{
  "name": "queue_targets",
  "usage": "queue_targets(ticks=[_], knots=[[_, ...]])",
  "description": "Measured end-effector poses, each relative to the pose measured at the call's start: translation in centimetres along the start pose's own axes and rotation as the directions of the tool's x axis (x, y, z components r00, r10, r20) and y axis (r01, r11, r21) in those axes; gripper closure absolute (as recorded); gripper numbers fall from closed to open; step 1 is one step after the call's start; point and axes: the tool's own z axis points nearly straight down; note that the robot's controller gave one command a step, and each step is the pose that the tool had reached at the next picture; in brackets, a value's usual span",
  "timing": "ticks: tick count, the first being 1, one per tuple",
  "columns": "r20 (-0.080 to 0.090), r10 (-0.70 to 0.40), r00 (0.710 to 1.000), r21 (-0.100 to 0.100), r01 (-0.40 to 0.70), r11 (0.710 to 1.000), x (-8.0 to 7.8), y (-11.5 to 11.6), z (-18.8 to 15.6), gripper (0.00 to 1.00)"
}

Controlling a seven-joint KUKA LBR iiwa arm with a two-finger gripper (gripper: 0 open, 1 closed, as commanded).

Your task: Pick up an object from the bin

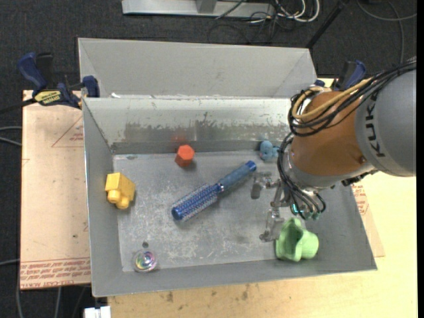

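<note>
View from above the grey metal bin (199,114), with the arm entering from the right. Its orange-covered wrist (328,141) and looped cables hang over the right-hand part of the floor. The gripper (265,211) is down low near the right side. Its two metal fingers (257,188) stand spread apart, one towards the middle of the bin and the other towards the near wall. Between them is only bare bin floor, so the claw is open and has hold of nothing. The nearest thing is a green lumpy toy (296,242) in the near right corner. It lies just beside the finger on the near-wall side (from where I stand I cannot tell if metal and toy touch) and outside the gap between the fingers. A blue hairbrush (213,191) lies slantwise across the middle of the floor, with its handle end pointing up towards the gripper and its bristle head down to the left. It is near the gripper but apart from it. A small light-blue piece (267,151) sits against the far wall, just beside the wrist. An orange peg-like piece (185,155) stands further left along that wall. A yellow block (120,190) rests by the left wall, and a small shiny round thing (145,262) lies in the near left corner, both well apart from the gripper.
</note>
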Motion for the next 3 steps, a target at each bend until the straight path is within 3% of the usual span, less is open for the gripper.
queue_targets(ticks=[1,2,3], knots=[[0.007,-0.156,0.988,0.003,0.156,0.988,2.2,-7.4,-0.7,0.0],[0.009,-0.436,0.9,0.003,0.436,0.9,2.5,-8.8,6.8,0.0],[0.008,-0.436,0.9,0.004,0.436,0.9,2.5,-8.8,6.7,1.0]])
